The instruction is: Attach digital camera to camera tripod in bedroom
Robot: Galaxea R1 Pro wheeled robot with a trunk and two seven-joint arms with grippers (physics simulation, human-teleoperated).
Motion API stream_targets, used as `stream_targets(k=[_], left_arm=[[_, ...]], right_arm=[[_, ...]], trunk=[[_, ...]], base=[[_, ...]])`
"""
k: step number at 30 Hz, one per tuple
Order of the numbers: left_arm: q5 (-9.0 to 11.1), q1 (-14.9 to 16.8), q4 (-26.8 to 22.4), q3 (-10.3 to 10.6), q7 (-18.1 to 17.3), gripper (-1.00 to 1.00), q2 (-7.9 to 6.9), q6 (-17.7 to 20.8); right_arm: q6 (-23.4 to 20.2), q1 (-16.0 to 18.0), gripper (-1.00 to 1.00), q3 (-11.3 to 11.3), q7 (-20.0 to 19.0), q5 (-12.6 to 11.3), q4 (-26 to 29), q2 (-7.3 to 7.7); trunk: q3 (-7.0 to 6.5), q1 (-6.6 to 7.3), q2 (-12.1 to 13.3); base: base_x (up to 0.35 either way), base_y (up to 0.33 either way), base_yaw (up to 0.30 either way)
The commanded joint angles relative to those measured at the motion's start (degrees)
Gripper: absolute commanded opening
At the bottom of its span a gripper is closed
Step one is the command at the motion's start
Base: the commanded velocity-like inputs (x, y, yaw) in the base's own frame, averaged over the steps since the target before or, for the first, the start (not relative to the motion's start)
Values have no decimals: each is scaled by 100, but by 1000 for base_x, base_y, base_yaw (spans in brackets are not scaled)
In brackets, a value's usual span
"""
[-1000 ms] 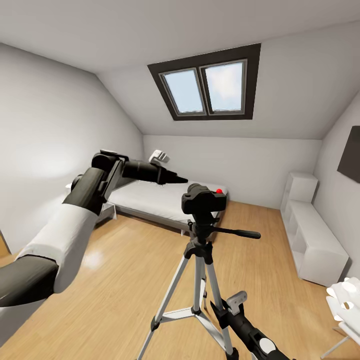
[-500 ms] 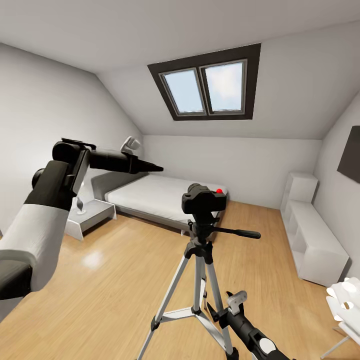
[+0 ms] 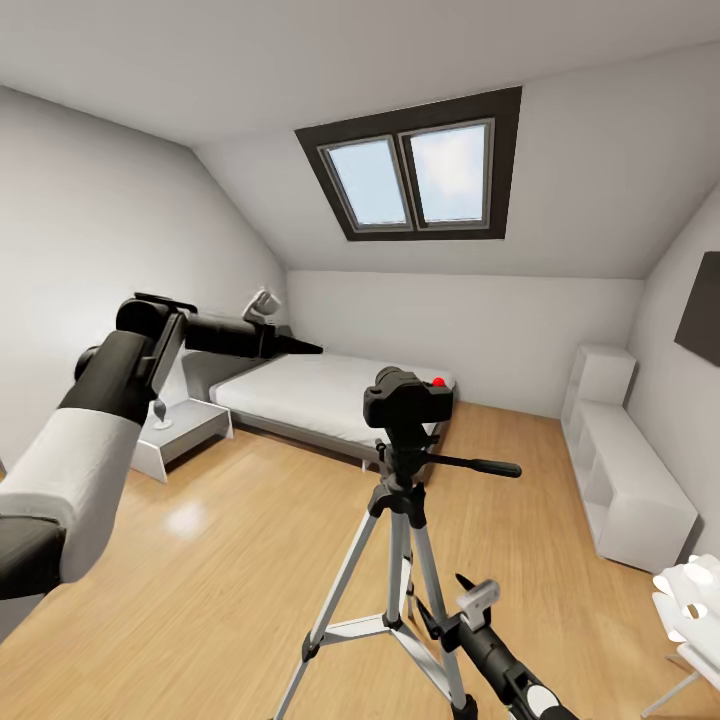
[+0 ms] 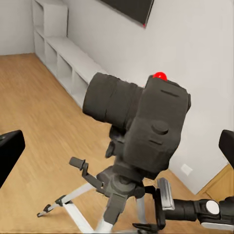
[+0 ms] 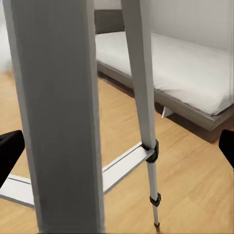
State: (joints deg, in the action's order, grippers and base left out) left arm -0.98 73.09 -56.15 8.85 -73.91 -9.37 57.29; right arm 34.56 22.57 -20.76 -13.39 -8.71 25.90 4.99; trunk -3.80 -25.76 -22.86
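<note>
Digital camera (image 3: 405,398) atop camera tripod (image 3: 398,560) — no legible writing — both arms' fingers spread, empty.

The digital camera (image 3: 405,400) sits on the head of the camera tripod (image 3: 398,560) at the centre of the frame, its red button at the upper right of the body and the pan handle reaching right. The left end effector (image 3: 290,345) hangs at centre left, apart from the camera, fingers pointing right. The right end effector (image 3: 462,592) shows at the bottom, beside a tripod leg. Behind lie the bed (image 3: 320,392), the nightstand (image 3: 180,430), the skylight (image 3: 415,172) and a white shelf unit (image 3: 625,480).
</note>
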Motion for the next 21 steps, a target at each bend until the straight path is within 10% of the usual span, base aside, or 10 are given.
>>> stream_targets(k=[1,11,21], left_arm=[[-7,3,69,6,2,100,-3,54],[-7,3,877,7,1075,100,3,-286],[-7,3,1474,-219,1423,100,-34,-518]], right_arm=[[70,3,100,-25,-32,-61,-52,11],[1696,-7,100,-18,-38,-71,-1500,45],[2544,-10,100,-16,-33,-87,-2696,46]], trunk=[[2,-2,-5],[2,-2,-5],[2,-2,-5]], base=[[0,0,0],[0,0,0],[0,0,0]])
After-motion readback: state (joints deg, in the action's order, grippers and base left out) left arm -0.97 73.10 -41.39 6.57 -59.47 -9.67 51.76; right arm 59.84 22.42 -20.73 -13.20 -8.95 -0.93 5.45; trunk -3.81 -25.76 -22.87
